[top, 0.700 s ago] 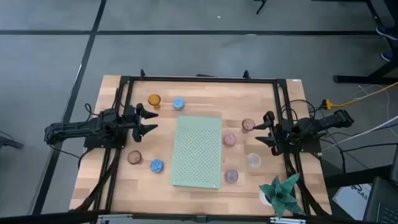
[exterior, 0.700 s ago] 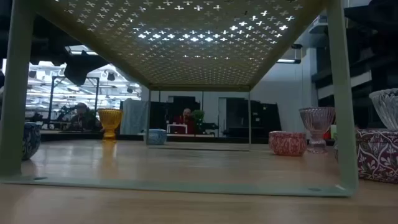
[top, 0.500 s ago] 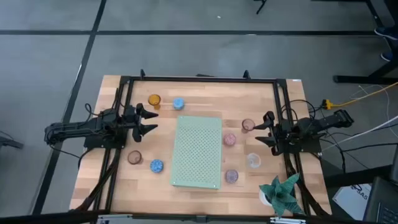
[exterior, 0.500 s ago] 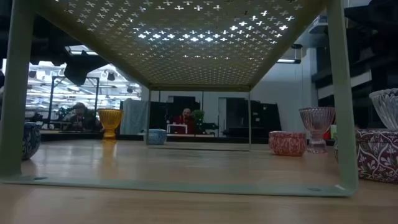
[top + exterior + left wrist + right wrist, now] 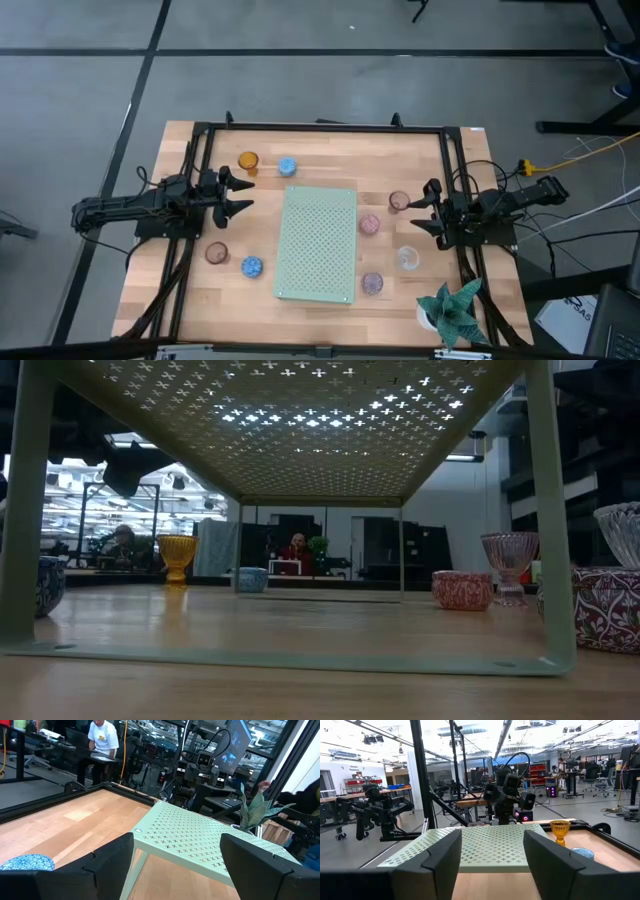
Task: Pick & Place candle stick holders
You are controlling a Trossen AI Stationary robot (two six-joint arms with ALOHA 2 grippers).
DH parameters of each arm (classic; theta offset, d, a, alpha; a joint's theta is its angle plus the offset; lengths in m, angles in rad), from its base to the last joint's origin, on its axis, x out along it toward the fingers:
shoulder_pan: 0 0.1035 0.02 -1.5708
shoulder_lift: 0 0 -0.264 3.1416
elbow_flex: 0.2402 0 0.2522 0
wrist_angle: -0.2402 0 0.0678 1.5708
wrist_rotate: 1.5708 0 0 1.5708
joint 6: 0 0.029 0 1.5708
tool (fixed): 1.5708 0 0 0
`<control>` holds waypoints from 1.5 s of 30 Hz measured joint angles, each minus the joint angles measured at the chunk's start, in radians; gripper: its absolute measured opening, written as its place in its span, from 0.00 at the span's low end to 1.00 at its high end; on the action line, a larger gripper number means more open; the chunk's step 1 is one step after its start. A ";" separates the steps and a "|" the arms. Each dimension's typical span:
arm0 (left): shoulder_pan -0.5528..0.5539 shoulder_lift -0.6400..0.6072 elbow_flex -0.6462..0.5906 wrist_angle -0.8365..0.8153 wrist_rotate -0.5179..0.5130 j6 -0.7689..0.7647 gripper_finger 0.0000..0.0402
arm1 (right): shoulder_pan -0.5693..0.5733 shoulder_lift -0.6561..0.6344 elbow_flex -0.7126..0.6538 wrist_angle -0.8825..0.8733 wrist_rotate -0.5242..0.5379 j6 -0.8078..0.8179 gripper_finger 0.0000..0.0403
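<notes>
Waiting at the worktop's [image 5: 320, 140] two sides, the left pincer [image 5: 236, 193] and right pincer [image 5: 421, 211] are both hanging spread and empty, while all eight candle stick holders [image 5: 248, 161] are sitting scattered around the green board [image 5: 318, 243], so nothing looks placed yet.

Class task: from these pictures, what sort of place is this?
Probably a robotics lab or workshop: another dark robot arm on a stand, a monitor screen, and a person at a desk beyond the wooden table.

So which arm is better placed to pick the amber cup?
Left. Its open end effector sits close to the amber cup; the right end effector waits across the green board.
</notes>
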 joint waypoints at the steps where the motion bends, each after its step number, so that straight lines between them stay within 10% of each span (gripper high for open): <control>1: 0.000 0.000 0.000 0.000 0.000 0.000 0.73 | 0.000 0.000 0.000 0.000 0.000 0.000 0.54; 17: 0.000 0.000 0.000 0.000 0.000 0.000 0.73 | -0.008 0.076 0.145 -0.252 -0.001 0.000 0.54; 35: 0.000 0.000 0.000 0.000 0.000 0.000 0.73 | -0.192 0.852 0.976 -0.650 0.000 -0.261 0.54; 45: 0.000 0.000 0.000 -0.001 0.000 0.000 0.73 | -0.252 1.156 1.218 -0.954 -0.001 0.038 0.54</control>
